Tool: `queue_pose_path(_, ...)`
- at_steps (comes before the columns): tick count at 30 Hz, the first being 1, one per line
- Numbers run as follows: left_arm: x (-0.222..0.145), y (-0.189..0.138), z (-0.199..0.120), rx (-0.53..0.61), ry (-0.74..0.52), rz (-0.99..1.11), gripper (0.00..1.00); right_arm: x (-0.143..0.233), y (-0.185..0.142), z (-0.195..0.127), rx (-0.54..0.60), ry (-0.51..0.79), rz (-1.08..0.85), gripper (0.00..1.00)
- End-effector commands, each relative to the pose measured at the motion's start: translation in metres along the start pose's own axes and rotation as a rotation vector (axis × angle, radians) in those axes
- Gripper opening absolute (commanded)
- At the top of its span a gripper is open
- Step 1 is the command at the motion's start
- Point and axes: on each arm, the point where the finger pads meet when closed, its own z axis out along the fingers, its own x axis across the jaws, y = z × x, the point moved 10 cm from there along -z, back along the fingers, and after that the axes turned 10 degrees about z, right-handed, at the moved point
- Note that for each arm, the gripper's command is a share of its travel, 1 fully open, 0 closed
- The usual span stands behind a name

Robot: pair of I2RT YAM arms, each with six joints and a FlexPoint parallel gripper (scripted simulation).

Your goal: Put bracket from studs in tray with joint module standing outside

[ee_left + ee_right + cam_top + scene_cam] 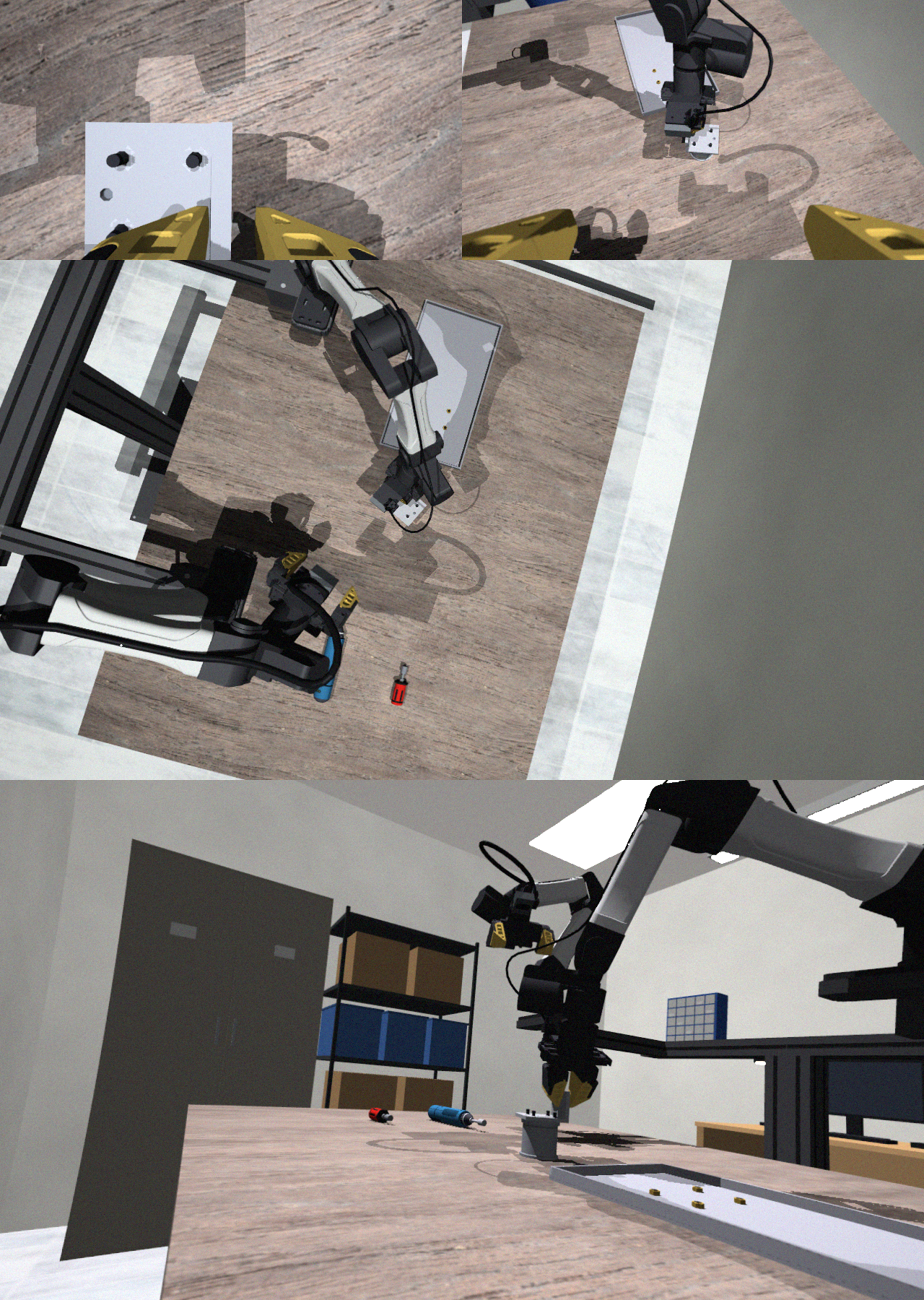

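the bracket (pixel 409 513) (pixel 528 1115) (pixel 155 141) (pixel 703 145) sits over the studs (pixel 407 516) (pixel 533 1113) (pixel 193 159) (pixel 710 145), well inside the surface's (pixel 548 453) (pixel 323 1200) (pixel 361 72) (pixel 606 144) edges. left fingers (pixel 403 501) (pixel 568 1098), slightly apart, straddle its upright flange (pixel 565 1109) (pixel 221 180), partly hiding it. right fingers (pixel 321 579) (pixel 521 938) gape, holding nothing.

blue driver (pixel 326 674) (pixel 448 1114) and red stubby tool (pixel 398 692) (pixel 379 1114) lying on bench; behind, shelf rack (pixel 333 1051) with brown boxes and blue bins; gray cabinet (pixel 213 1038) alongside.
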Motion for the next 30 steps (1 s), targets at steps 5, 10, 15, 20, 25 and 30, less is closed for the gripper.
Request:
queue_pose_path(5,0.008,0.005,0.001,-0.016,0.035,0.005,0.08,0.003,0.003,-0.001,-0.009,0.012,-0.018,1.0)
queue_pose_path(10,0.006,0.005,0.001,-0.013,0.023,0.001,0.0,0.003,0.003,-0.001,-0.009,0.012,-0.018,1.0)
queue_pose_path(15,0.008,0.008,-0.006,-0.014,0.024,0.002,0.0,0.004,0.003,-0.001,-0.01,0.017,-0.011,1.0)
queue_pose_path(20,0.021,0.017,-0.018,-0.043,0.076,0.027,0.0,0.005,-0.001,0.003,0.015,0.011,0.003,1.0)
queue_pose_path(25,0.022,0.021,-0.024,-0.06,0.091,0.043,0.0,0.006,0.0,0.008,0.032,0.0,-0.003,1.0)
queue_pose_path(30,0.021,0.023,-0.028,-0.053,0.084,0.041,0.0,0.007,0.0,0.01,0.045,-0.004,-0.002,1.0)
